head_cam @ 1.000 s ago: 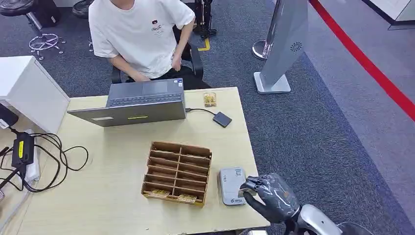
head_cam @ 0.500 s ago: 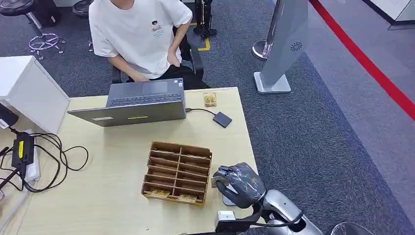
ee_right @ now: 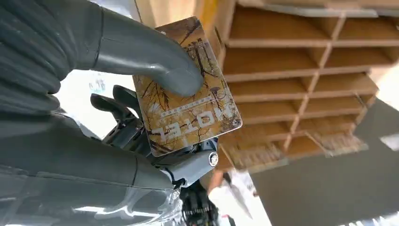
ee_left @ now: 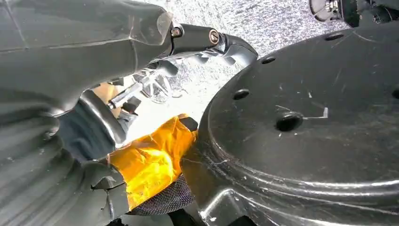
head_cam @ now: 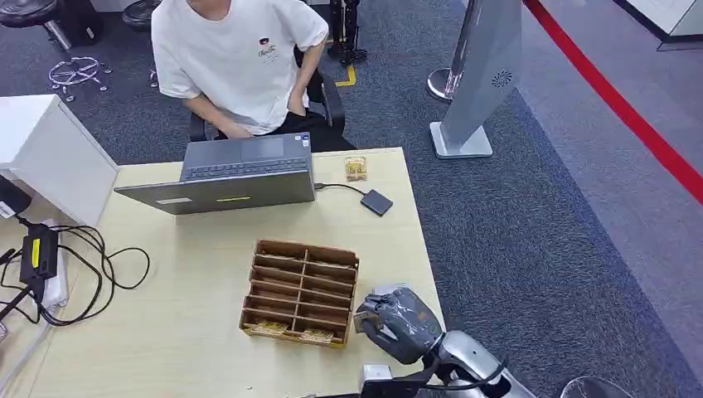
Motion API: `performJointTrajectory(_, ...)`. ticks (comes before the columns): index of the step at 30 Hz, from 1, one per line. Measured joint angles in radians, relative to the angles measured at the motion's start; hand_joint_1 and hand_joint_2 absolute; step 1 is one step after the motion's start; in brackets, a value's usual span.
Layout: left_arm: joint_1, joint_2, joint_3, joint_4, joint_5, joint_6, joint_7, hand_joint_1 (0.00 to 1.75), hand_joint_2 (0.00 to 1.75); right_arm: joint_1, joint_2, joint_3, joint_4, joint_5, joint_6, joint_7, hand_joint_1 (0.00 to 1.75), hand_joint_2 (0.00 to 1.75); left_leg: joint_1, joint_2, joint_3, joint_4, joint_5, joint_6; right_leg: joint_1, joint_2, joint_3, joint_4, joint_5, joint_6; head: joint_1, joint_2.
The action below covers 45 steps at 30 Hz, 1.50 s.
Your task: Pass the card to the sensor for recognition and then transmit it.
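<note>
Card, brown and printed "HOTEL", pinched under the thumb of the right robot hand, above the near right part of the surface. Sensor mostly hidden beneath that robot hand. Wooden slotted organizer just beside it, toward the left. Laptop and person well beyond. Left robot hand close to dark robot body; grip unclear.
</note>
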Motion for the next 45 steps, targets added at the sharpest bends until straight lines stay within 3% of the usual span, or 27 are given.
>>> performJointTrajectory(18,-0.001,0.000,-0.015,0.000,0.012,0.000,0.001,0.00,1.75,0.053,0.005,-0.013,0.097,-0.010,-0.032,-0.001,1.75,1.75,0.000,0.000,0.000,0.000,0.000,0.000,0.000,0.000,0.000,0.000,0.000,0.000,0.000,0.000)
performJointTrajectory(32,-0.001,0.001,-0.023,0.000,0.015,0.000,0.001,0.00,1.75,0.054,0.005,-0.031,0.094,-0.001,-0.043,-0.001,1.75,1.75,0.000,0.000,0.000,0.000,0.000,0.000,0.000,0.000,0.000,0.000,0.000,0.000,0.000,0.000)
performJointTrajectory(37,-0.001,0.003,-0.028,0.000,0.019,0.000,0.001,0.00,1.75,0.014,-0.029,-0.067,-0.033,-0.018,-0.016,0.011,1.75,1.75,0.000,0.000,0.000,0.000,0.000,0.000,0.000,0.000,0.000,0.000,0.001,0.000,0.000,0.000)
performJointTrajectory(45,0.002,0.004,-0.034,0.000,0.034,0.001,-0.004,0.00,1.75,-0.155,-0.177,-0.163,-0.342,-0.174,0.173,0.050,1.75,1.75,0.000,0.000,0.000,0.001,0.001,0.000,0.000,0.000,0.000,0.000,0.002,0.000,0.000,0.000)
